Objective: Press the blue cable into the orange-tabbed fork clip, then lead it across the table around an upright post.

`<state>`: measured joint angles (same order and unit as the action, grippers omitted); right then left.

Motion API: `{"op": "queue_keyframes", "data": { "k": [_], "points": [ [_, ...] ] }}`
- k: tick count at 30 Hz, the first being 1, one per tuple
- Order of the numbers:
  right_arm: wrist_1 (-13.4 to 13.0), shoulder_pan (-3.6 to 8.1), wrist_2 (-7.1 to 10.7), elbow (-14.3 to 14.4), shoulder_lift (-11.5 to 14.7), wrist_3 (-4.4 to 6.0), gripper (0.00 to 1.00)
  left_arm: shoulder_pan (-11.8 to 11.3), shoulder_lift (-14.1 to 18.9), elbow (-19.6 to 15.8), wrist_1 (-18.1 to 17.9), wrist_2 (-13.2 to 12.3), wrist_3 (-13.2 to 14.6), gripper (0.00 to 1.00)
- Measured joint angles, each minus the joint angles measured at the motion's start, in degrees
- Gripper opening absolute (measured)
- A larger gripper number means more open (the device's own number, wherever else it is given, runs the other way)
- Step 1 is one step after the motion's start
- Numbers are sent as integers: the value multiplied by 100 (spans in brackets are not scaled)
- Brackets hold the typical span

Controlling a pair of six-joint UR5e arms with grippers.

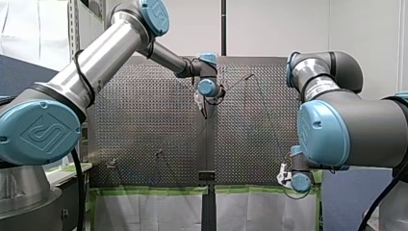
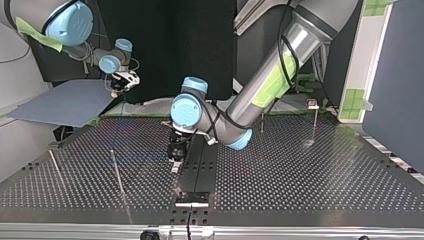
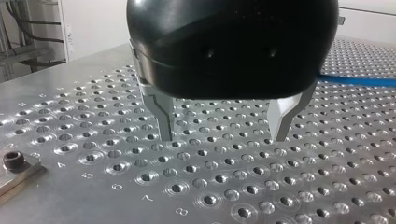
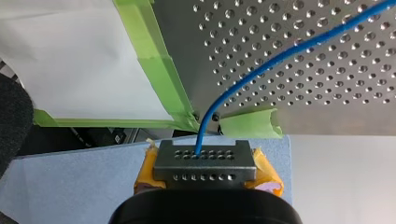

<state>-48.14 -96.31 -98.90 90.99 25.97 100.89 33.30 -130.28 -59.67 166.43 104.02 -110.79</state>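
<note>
The blue cable [image 4: 280, 56] comes out between the yellow pads of my right gripper [image 4: 198, 156], which is shut on its end, and runs off over the perforated table [image 4: 327, 107]. This gripper [image 2: 122, 82] hangs beyond the table's far left corner in the top view. My left gripper [image 3: 223, 136] stands open over the table's middle, its metal fingertips just above the holes with nothing between them. A stretch of the blue cable [image 3: 359, 80] lies beyond and beside it. A small clip on a stalk [image 2: 312, 104] stands far right in the top view; no orange tab shows.
Thin upright posts [image 2: 117, 172] [image 2: 54, 165] [image 2: 261, 121] stand on the table in the top view. A dark bracket [image 2: 191, 197] sits at the near middle edge. Green tape [image 4: 163, 79] lines the table edge by my right gripper. A screwed plate [image 3: 14, 163] lies beside my left gripper.
</note>
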Motion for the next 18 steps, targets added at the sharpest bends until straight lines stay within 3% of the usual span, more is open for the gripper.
{"op": "queue_keyframes", "data": {
  "k": [9,18],
  "points": [
    [12,12,34,-99,-21,-8,0,0,0,0,43,8,-53,98],
    [46,35,55,-132,-20,7,0,13,0,0,399,37,-158,98]
  ]
}}
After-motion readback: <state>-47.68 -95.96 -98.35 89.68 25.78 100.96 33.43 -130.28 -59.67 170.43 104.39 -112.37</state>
